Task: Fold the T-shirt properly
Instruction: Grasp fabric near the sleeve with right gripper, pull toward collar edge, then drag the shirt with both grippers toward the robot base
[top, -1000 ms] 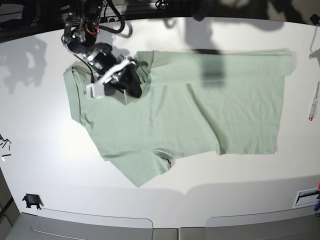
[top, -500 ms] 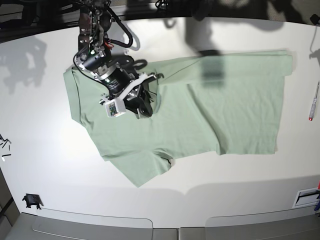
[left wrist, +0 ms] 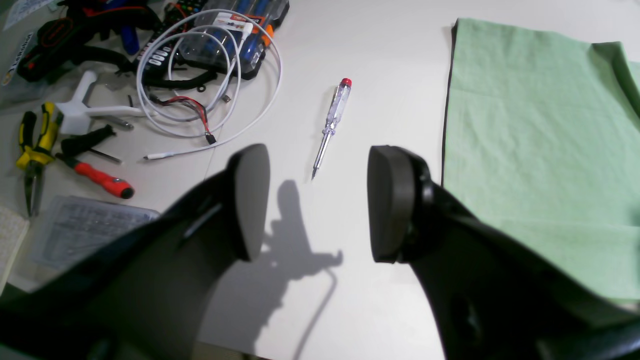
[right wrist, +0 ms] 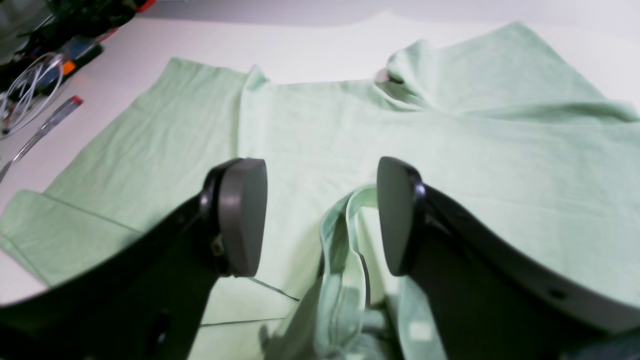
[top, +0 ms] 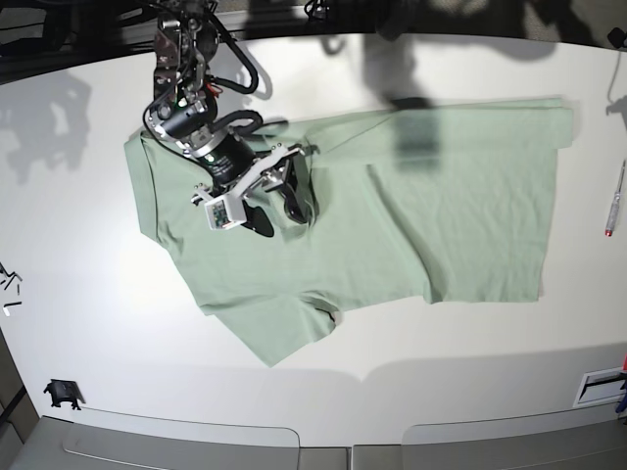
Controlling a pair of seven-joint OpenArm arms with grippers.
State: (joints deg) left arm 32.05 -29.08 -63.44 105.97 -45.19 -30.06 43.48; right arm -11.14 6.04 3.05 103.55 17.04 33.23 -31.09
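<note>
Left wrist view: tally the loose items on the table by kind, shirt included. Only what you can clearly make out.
T-shirt: 1
Clear-handled screwdriver with red cap: 1
Red-handled screwdriver: 1
Yellow-handled pliers: 1
White cable coil: 1
Clear plastic case: 1
Total: 6. The dark clutter at the top left is too tangled to count.

You have one T-shirt, one clear-handled screwdriver, and one pair of yellow pliers.
</note>
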